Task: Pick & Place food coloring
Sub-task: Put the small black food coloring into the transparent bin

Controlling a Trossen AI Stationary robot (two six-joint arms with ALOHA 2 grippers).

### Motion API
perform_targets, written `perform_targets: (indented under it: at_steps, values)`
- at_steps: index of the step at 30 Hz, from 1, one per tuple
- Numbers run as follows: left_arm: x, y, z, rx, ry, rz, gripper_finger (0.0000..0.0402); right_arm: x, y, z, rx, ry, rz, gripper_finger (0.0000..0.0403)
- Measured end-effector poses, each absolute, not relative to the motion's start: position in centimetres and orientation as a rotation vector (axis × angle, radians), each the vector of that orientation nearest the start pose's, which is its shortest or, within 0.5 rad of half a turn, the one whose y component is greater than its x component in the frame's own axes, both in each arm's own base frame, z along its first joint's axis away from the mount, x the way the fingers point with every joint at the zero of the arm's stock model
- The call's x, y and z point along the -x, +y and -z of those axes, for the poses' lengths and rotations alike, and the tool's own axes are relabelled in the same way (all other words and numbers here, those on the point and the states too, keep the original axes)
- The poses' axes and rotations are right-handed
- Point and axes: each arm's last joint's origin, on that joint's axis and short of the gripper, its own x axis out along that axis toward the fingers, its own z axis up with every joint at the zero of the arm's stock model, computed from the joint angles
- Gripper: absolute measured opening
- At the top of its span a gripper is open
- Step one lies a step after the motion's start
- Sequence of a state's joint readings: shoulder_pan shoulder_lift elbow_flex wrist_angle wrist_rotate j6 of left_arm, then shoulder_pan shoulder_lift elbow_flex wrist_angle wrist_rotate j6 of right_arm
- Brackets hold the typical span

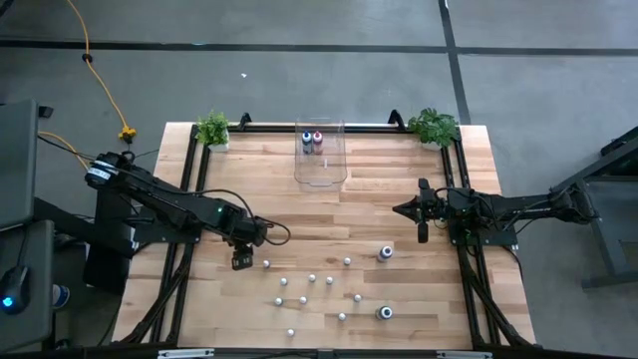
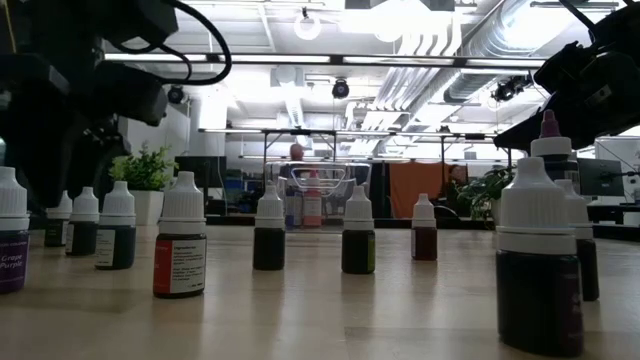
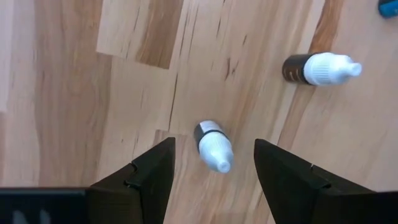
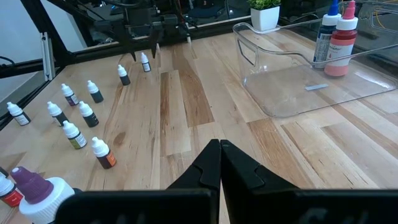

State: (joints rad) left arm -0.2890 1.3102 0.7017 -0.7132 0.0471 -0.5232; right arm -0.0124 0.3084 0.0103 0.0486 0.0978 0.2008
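the left claw (image 3: 211, 171) is held spread over a small food coloring bottle (image 3: 213, 145) upright on the worktop (image 3: 74, 112); the right claw (image 4: 220, 163) is pressed together, empty.

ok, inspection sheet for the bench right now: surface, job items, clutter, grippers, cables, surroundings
Surface: wooden table, black frame rails along its edges.
Job's things: small food coloring bottles standing scattered on the near half; two larger bottles inside the clear plastic bin at the far edge.
Clutter: two potted plants at the far corners.
Grippers: left gripper open, over the table with one white-capped bottle between its fingers, not gripped. Right gripper shut, holding nothing, on the right side of the table.
Cables: yellow cable across the floor, far left.
Surroundings: grey floor; a lab room behind in the low view.
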Motion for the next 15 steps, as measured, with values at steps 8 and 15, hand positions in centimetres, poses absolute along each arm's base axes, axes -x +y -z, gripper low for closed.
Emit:
perform_targets:
  at_steps: [8, 15]
  values:
    - [-20.23, -6.16, -17.42, 0.281, 1.347, -0.061, 0.0212, -11.38, -0.42, -14.51, -0.189, 0.238, 0.135, 0.0000]
    - [-20.23, -6.17, -17.42, 0.282, 1.348, -0.059, 0.0164, -11.38, -0.43, -14.53, -0.189, 0.237, 0.135, 0.0000]
